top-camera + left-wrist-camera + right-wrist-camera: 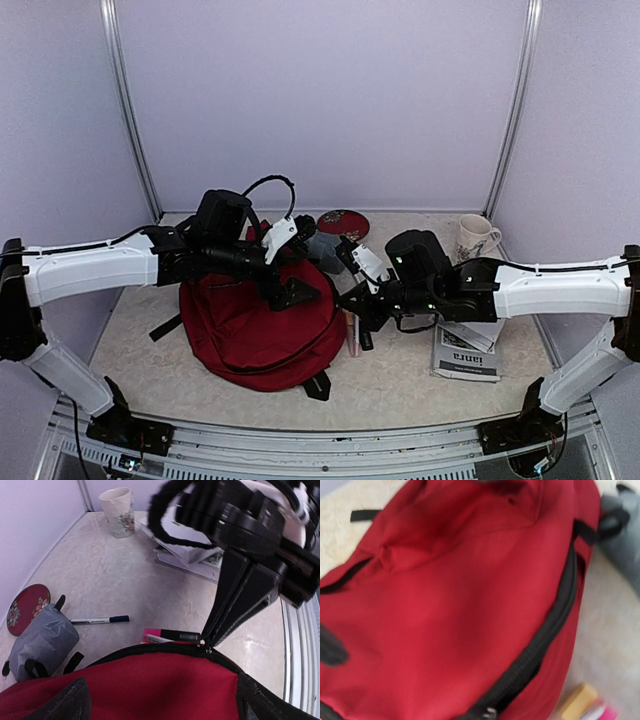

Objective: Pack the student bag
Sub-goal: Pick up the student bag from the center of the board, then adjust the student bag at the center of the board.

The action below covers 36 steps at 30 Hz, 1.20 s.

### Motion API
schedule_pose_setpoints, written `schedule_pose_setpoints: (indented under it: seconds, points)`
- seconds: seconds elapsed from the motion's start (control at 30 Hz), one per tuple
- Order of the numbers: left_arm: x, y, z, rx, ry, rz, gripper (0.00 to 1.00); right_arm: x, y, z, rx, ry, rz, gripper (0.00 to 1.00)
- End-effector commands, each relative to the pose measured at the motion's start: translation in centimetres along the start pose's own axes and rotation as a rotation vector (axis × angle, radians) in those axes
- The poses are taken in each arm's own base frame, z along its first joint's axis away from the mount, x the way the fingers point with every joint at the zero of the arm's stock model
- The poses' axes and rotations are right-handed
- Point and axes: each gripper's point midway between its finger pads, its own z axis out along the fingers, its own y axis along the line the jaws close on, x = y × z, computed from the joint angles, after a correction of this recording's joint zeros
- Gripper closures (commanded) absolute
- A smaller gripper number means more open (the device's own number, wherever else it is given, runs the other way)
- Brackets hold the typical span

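The pale surface (420,395) holds everything. The biggest thing on it is the red bag (250,330). It lies flat in the middle, a bit to the left, between the two arms, so both can reach it. Its black zip looks shut all the way round, so we think nothing can go in yet.

The left claw (165,700) hangs just over the red cloth with its fingers spread wide and nothing in them. We think it waits there to press the bag down or lift a flap.

The right claw (206,641) comes in from the other side. Its fingers are pinched together into a thin point at the bag's near edge.

The things to pack lie around the bag. The booklets (466,352) sit in a pile on the right, under the right arm. The grey pouch (42,640) rests just behind the bag, touching it. The mug (475,238) stands upright in the far right corner, well apart. A round red mat (343,222) lies flat near the back wall. A pen (97,620) lies beside the pouch. A pink marker (172,636) lies right against the bag's edge.

Smallest is the zip tab (489,713). It sits at the tips of the right claw, which looks to be holding it. We think that is so the zip can be pulled open.
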Motion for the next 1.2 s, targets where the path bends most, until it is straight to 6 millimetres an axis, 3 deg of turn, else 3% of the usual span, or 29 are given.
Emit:
schedule_pose_setpoints:
  seconds: [0.0,0.07,0.1,0.3,0.43,0.63,0.73,0.83,0.9,1.0,1.1,1.17]
  points:
    - [1.6,0.3,1.4,0.134,0.045,0.177,0.01,-0.5,0.4,-0.4,-0.044,-0.063,0.084,1.00]
    - [1.6,2.6,3.0,0.113,0.078,0.140,0.01,-0.2,0.6,-0.1,-0.061,-0.063,0.103,1.00]
    - [2.8,3.3,4.6,0.134,0.126,0.108,0.01,0.3,0.7,0.0,-0.068,-0.057,0.113,1.00]
    - [8.9,2.4,8.4,0.314,0.351,0.125,0.01,1.5,0.6,0.6,-0.074,-0.039,0.139,1.00]
    - [11.3,1.0,8.0,0.397,0.403,0.132,0.01,1.8,0.4,0.7,-0.068,-0.031,0.155,1.00]
    - [10.0,0.3,7.1,0.420,0.328,0.145,0.06,2.2,-0.3,1.1,-0.052,-0.014,0.175,1.00]
    - [10.6,0.3,6.8,0.409,0.350,0.143,0.19,2.1,-0.3,1.0,-0.053,-0.018,0.180,1.00]
    - [11.7,0.8,6.8,0.363,0.397,0.127,0.42,2.0,-0.7,0.7,-0.037,-0.022,0.182,1.00]
    - [12.0,1.2,6.7,0.339,0.406,0.121,0.52,1.8,-1.4,0.3,-0.009,-0.025,0.193,1.00]
    - [10.7,2.0,6.4,0.275,0.363,0.126,0.67,1.3,-3.0,-0.6,0.032,-0.039,0.221,1.00]
    - [9.0,3.8,5.9,0.140,0.312,0.119,1.00,-0.4,-4.4,-1.8,0.054,-0.087,0.228,1.00]
    - [7.2,5.0,5.2,0.036,0.243,0.117,1.00,-1.9,-5.1,-2.6,0.067,-0.121,0.212,1.00]
